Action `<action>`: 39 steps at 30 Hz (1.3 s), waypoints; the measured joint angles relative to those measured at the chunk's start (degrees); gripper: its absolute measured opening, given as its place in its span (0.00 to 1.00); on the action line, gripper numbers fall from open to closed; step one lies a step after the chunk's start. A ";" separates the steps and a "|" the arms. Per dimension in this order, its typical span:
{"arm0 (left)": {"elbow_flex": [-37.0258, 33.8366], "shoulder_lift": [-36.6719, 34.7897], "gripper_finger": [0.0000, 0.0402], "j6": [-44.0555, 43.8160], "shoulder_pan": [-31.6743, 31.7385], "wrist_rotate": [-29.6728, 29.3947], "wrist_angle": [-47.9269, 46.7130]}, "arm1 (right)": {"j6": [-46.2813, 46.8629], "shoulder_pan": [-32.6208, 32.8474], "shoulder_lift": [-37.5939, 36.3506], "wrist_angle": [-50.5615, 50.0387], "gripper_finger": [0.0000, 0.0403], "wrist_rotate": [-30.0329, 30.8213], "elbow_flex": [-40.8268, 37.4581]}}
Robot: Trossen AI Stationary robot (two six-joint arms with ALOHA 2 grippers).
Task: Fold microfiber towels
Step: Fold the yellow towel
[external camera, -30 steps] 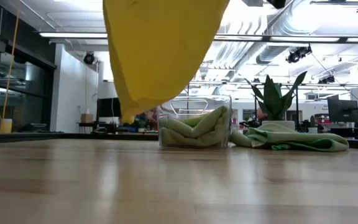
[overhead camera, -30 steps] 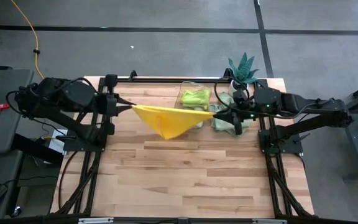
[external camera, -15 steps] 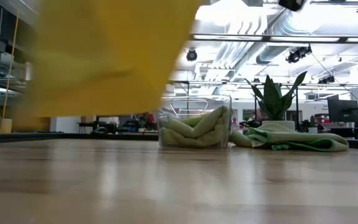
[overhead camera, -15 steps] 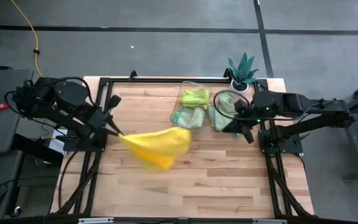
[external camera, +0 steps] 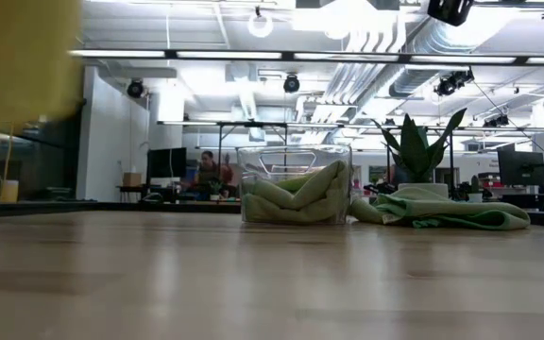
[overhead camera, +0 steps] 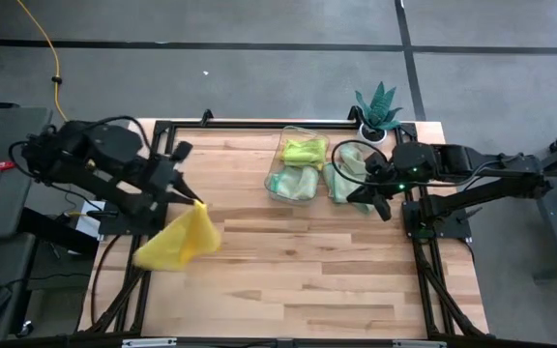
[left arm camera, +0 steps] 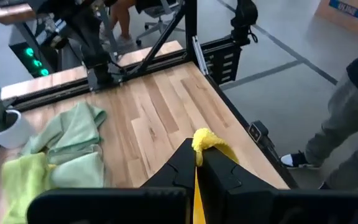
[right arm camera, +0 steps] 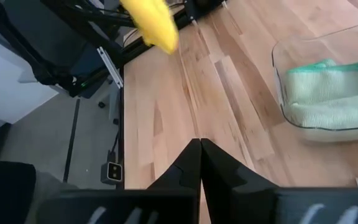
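Note:
A bright yellow microfiber towel [overhead camera: 174, 242] hangs from my left gripper [overhead camera: 193, 200] above the table's left edge; it fills the upper left of the low view [external camera: 17, 66]. My right gripper [overhead camera: 361, 196] is shut and empty at the right, above a loose pale green towel [overhead camera: 341, 179] that lies crumpled on the table. More green towels [overhead camera: 298, 164] lie in the clear bin [external camera: 294, 151]. My left gripper pinches a bunched bit of the yellow towel's edge [left arm camera: 205, 142] between its two shut fingers [left arm camera: 182, 165]. The fingers slant downward toward the table's middle. The rest of the towel hangs slack below and to the left of the fingers, clear of the table.
A potted spiky plant [overhead camera: 378, 108] stands at the far right corner behind the bin. Dark frame rails [overhead camera: 143, 280] run along the table's left and right edges. The table's middle and near half [overhead camera: 288, 271] are bare wood. A person stands beyond the table [left arm camera: 347, 124].
The yellow towel, drawn out between both grippers a second ago, has come away from my right gripper and swung toward the table's left edge, where it now hangs from my left gripper alone. My left gripper has turned toward the near left. My right gripper has tipped downward.

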 joint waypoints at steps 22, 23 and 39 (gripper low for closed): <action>-0.04 18.04 0.00 -28.55 1.51 14.35 37.77 | -0.51 0.01 1.72 0.71 0.00 3.36 0.00; -0.04 17.82 0.00 -29.09 1.99 12.74 36.31 | -0.49 0.01 1.75 0.68 0.00 3.34 0.00; -6.55 18.95 0.00 -36.42 -3.96 -9.73 8.50 | -1.88 0.01 1.75 0.53 0.00 5.12 0.00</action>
